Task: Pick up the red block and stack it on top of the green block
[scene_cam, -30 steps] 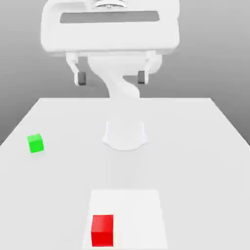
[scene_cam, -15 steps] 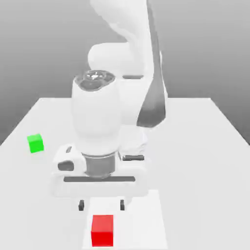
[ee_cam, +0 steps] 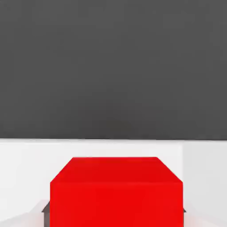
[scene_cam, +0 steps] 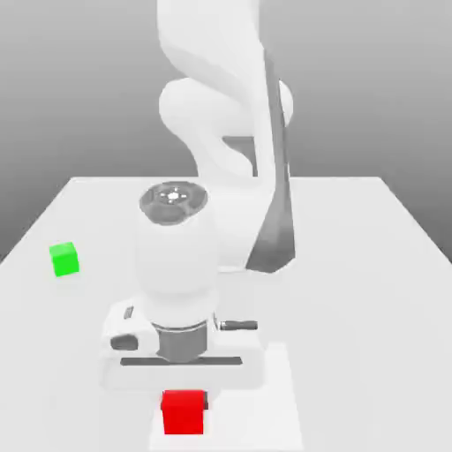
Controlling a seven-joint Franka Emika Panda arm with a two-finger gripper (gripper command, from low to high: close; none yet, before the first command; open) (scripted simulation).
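Bright red matte cube [scene_cam: 184,413] sits low in the exterior view, over the white patch [scene_cam: 252,388], grasped between the fingers of the pincer [scene_cam: 184,402], closed to its width. Bright green matte cube [scene_cam: 64,259] rests well apart on the pale surface [scene_cam: 353,291].

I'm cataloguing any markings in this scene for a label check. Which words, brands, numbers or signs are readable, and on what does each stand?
There are none: I can read no text on the red block, the green block, the robot arm or the white table.
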